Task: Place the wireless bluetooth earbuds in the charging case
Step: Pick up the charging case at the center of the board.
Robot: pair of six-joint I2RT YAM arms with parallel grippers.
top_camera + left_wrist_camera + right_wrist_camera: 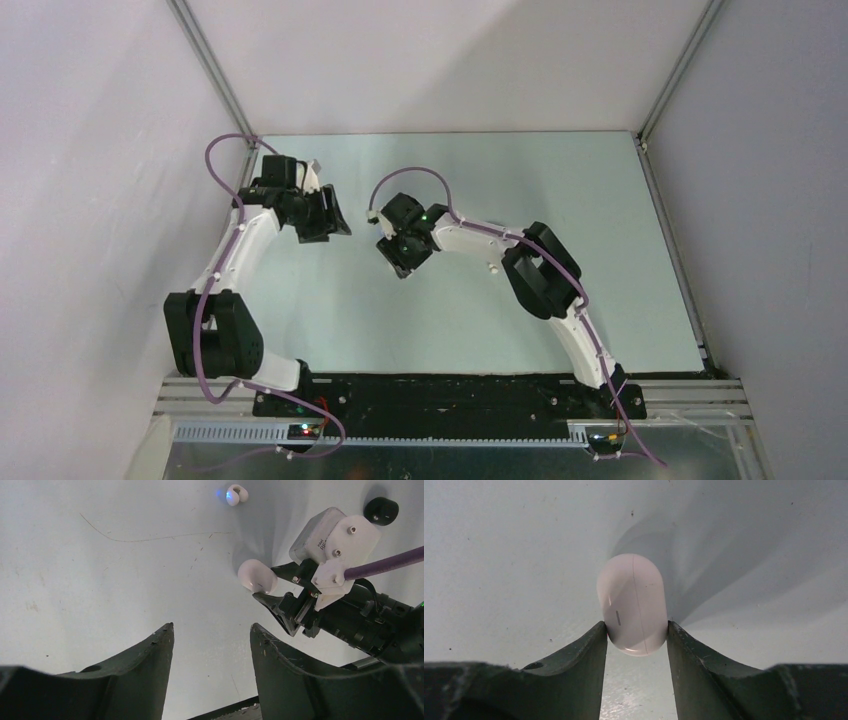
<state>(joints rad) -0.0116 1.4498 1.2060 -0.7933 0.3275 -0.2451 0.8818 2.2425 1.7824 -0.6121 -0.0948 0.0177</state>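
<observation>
The charging case (633,602), a smooth white oval with its lid down, lies on the table. My right gripper (636,625) has both fingertips pressed against its near end. In the left wrist view the same case (256,576) sits between the right gripper's black fingers (272,600). One white earbud (233,494) lies alone on the table beyond it, with a blue glow beside it. My left gripper (211,626) hangs open over bare table, short of the case, with nothing between its jaws. From above, the left gripper (335,225) and the right gripper (400,262) are close together mid-table, and the right one hides the case.
A black rounded item (381,510) lies past the right wrist camera housing (332,537); I cannot tell whether it is a case or a bud. A purple cable (385,564) runs off the right wrist. White walls enclose the pale table (560,200).
</observation>
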